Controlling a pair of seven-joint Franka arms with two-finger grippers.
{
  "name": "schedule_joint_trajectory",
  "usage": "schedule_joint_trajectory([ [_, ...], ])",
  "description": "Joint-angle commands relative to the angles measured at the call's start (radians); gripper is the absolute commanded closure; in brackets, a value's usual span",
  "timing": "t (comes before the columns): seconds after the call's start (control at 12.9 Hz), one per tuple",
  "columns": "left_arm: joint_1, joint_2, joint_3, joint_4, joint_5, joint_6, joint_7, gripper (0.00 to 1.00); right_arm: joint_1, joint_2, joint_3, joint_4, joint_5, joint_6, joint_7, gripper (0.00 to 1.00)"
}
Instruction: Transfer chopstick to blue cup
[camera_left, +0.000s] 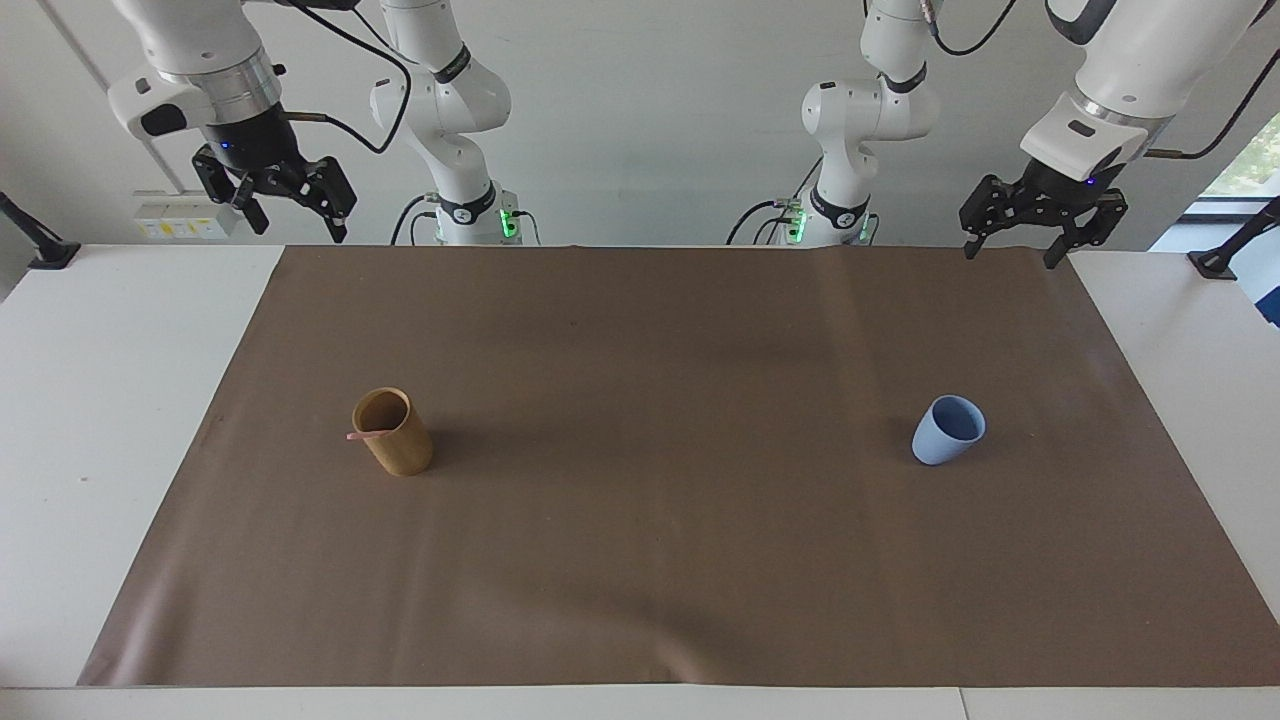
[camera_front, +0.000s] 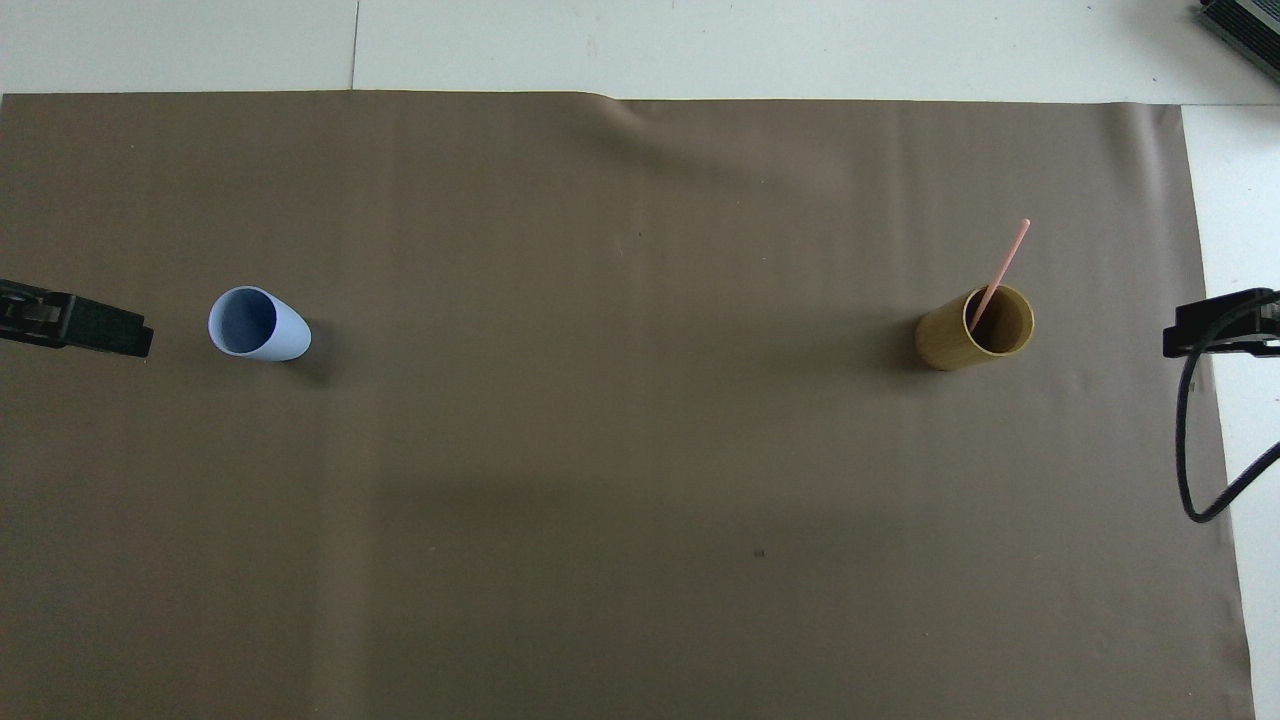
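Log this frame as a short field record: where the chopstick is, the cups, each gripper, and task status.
chopstick: standing slanted in the tan cup, top end sticking out
blue cup: upright on the brown mat, toward the left arm's end, empty
left gripper: open, raised, holding nothing
right gripper: open, raised, holding nothing
status: transfer not started

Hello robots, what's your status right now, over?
Both hands open, raised at opposite ends of the mat: left hand, right hand. Chopstick leaning in brown cup. Blue cup empty. Nothing between cups.
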Motion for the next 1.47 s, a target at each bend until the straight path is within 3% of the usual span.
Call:
schedule_joint_trajectory([
  [0.0,0.026,-0.018,-0.003,-0.024,-0.008,0.019,0.006,0.00,-0.011,-0.008,0.011,-0.015,-0.005,0.003,-0.006,0.00],
  [0.46,0.053,-0.015,-0.003,-0.024,-0.010,0.052,0.007,0.00,-0.010,-0.013,0.011,-0.024,-0.003,0.017,-0.007,0.00],
  [0.85,0.072,-0.010,-0.003,-0.058,-0.012,0.103,0.007,0.00,-0.002,-0.016,0.011,-0.074,-0.007,0.104,-0.012,0.00],
  [1.08,0.108,-0.001,-0.002,-0.191,-0.019,0.277,0.041,0.00,0.001,-0.005,0.011,-0.169,-0.007,0.273,-0.013,0.00],
  [1.39,0.132,0.075,-0.002,-0.293,-0.050,0.439,0.064,0.00,0.004,0.090,0.012,-0.248,-0.007,0.547,-0.102,0.00],
])
